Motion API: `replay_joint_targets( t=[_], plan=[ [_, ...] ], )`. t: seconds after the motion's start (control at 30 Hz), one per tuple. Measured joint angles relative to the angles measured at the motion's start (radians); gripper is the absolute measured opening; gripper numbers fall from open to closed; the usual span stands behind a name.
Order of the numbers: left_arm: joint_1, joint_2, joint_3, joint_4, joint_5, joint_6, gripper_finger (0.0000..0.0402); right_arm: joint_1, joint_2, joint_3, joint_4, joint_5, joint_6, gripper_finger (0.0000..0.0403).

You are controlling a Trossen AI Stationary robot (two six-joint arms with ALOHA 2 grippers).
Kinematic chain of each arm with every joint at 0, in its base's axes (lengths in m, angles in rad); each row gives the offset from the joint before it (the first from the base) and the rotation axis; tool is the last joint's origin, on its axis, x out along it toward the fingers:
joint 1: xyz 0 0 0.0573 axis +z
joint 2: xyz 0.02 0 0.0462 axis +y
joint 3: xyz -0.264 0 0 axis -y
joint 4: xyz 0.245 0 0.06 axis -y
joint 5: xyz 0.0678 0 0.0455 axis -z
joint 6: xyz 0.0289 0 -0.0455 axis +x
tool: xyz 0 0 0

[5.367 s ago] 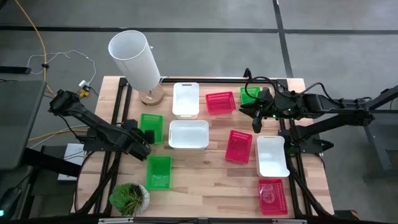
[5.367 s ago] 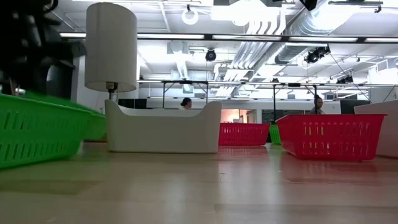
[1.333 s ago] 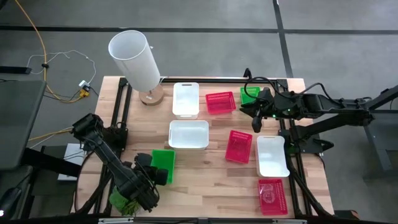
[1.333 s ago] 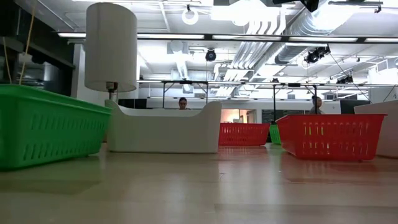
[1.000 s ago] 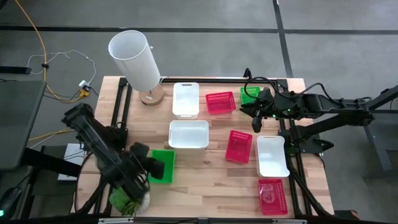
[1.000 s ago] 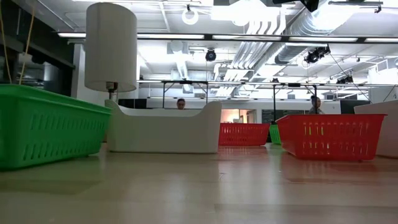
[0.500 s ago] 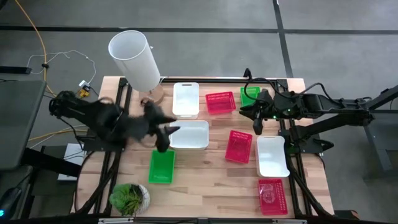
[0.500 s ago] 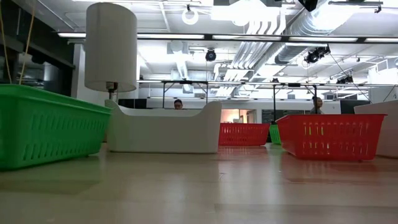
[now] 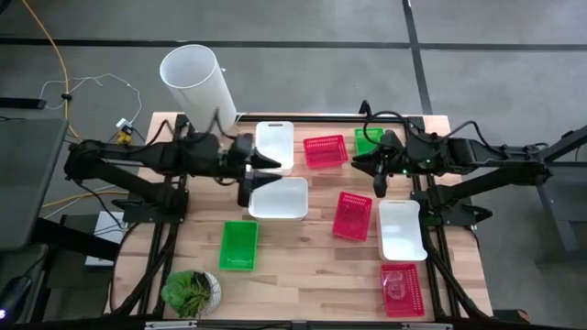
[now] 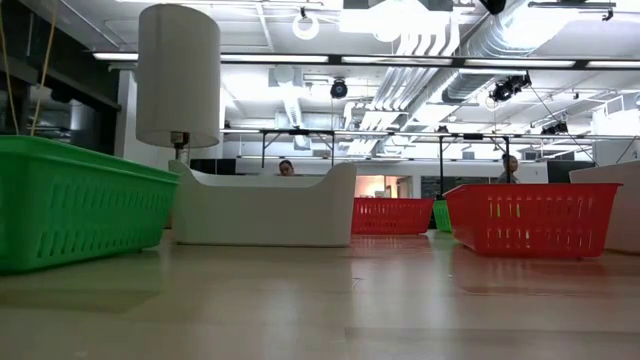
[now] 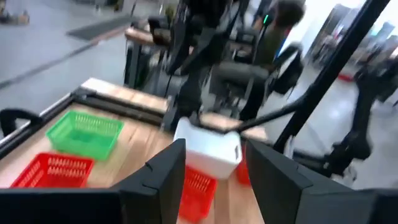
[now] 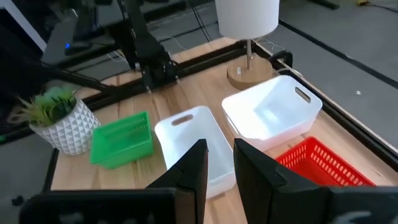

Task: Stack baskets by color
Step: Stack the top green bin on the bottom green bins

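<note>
Wooden worktop [image 9: 303,266] | left claw [image 9: 246,179] centre-left of frame, over edge of middle white basket [image 9: 279,198], fingers apart, holding nothing | right claw [image 9: 377,174] upper right, narrowly parted, empty, beside green basket [image 9: 368,139] | green stack [image 9: 238,245] lower left | reds [image 9: 353,215] centre and right | other whites top centre and right.

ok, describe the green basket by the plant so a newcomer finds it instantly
Start at the potted plant on the table's near-left corner. Just beyond it, toward the white baskets, lies a green basket. It is the only green one on the table's left half; the other sits far right.
</note>
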Motion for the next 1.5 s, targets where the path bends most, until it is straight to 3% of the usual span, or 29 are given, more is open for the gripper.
replay_joint_targets(
  t=[0.23,0.53,0.87,1.3,1.5],
  plan=[
    [0.033,-0.186,-0.277,0.287,0.045,-0.056,0.0154,0.0,0.007,0.0,0.098,0.019,-0.047,0.0067],
    [0.006,-0.272,-0.472,0.394,0.031,-0.136,0.0154,0.0,0.053,0.0,0.111,0.019,-0.079,0.0067],
    [-0.074,-0.272,-0.493,0.438,-0.064,-0.081,0.0154,0.0,0.052,0.0,0.103,0.018,-0.071,0.0067],
    [-0.076,-0.272,-0.493,0.438,-0.067,-0.061,0.0154,0.0,0.029,0.0,0.035,-0.024,-0.007,0.0067],
    [-0.076,-0.272,-0.493,0.44,-0.067,-0.062,0.0154,0.0,0.029,0.0,0.068,0.027,0.0,0.0067]
  ],
)
